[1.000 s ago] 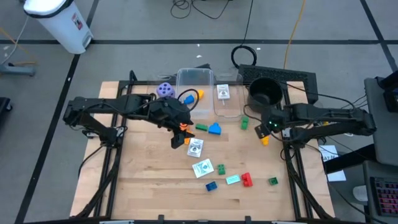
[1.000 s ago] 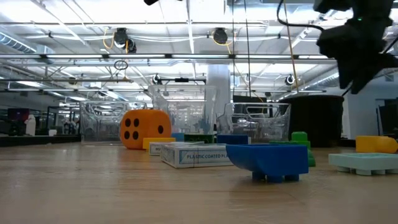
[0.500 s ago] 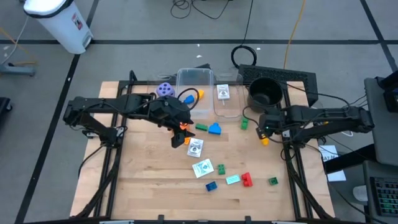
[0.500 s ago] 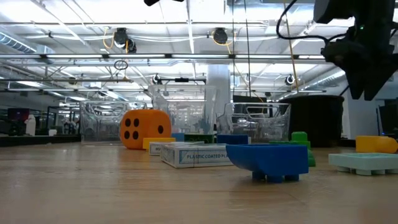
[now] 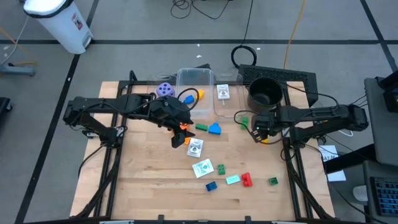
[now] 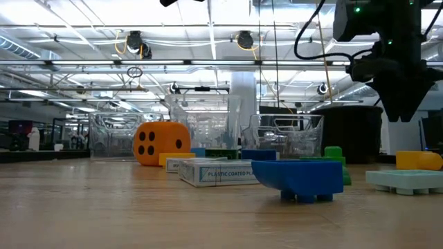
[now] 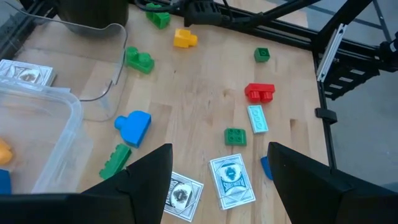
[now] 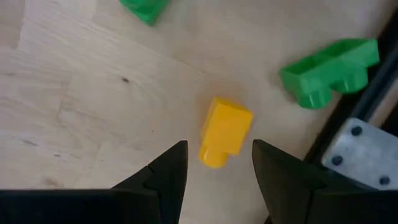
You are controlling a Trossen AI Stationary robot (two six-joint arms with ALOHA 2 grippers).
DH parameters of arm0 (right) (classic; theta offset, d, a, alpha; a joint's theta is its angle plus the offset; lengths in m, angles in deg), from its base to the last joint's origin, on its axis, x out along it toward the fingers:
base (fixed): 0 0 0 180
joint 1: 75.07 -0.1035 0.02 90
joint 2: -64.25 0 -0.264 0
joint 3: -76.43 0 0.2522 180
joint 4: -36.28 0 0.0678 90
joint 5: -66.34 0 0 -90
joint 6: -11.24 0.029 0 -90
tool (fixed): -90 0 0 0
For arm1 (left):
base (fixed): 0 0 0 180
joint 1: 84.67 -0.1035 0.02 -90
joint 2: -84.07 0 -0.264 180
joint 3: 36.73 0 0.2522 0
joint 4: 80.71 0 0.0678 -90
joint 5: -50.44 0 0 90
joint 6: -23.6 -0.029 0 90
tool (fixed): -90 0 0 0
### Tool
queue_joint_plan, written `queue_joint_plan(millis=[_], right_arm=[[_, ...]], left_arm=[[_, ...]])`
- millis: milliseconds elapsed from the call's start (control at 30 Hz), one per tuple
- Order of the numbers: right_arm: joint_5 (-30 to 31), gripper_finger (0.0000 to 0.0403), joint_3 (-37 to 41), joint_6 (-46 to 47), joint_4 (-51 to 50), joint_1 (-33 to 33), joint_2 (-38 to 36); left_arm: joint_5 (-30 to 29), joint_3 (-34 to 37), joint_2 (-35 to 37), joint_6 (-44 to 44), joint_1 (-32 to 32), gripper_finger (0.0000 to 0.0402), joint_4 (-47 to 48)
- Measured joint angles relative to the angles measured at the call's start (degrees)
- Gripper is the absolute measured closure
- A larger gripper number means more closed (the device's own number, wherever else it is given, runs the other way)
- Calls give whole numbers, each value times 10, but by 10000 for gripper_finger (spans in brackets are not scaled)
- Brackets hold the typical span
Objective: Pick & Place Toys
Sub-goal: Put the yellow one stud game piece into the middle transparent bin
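The toys lie scattered on the wooden table: a yellow block (image 5: 264,140), green blocks (image 5: 244,122), a blue block (image 5: 214,129), a red block (image 5: 247,180) and white cards (image 5: 194,147). A purple die (image 5: 165,89) sits at the far left. An orange die (image 6: 160,143) shows in the low view. My right gripper (image 5: 257,132) hangs open, pointing down just above the yellow block (image 8: 224,132), one finger on either side and apart from it. My left gripper (image 5: 180,134) hovers open above the cards (image 7: 231,179) with nothing between its fingers.
A clear plastic tub (image 5: 196,87) and a black round pot (image 5: 264,92) stand at the far edge. A card (image 5: 222,92) lies by the tub. Two green blocks (image 8: 329,71) lie near the yellow one, beside the right frame rail (image 8: 357,149). Small blocks (image 5: 221,168) lie toward the near edge.
My right gripper has come down and moved toward the table's left, tipping to point more steeply down over the yellow block. Its fingers keep the same gap. No toy has moved.
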Motion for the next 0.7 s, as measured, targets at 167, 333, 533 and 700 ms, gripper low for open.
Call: queue_joint_plan(millis=[167, 333, 533, 700], right_arm=[[1, 232, 0, -31, 3, 15, 11], [1, 226, 0, -55, 2, 27, 12], [1, 192, 2, -71, 1, 39, 12], [-16, 154, 30, -60, 2, 47, 12]], left_arm=[[0, 0, 0, 9, 1, 133, 0], [0, 0, 0, 11, 5, 133, 0], [0, 0, 0, 12, 12, 133, 0], [0, 0, 0, 12, 12, 133, 0]])
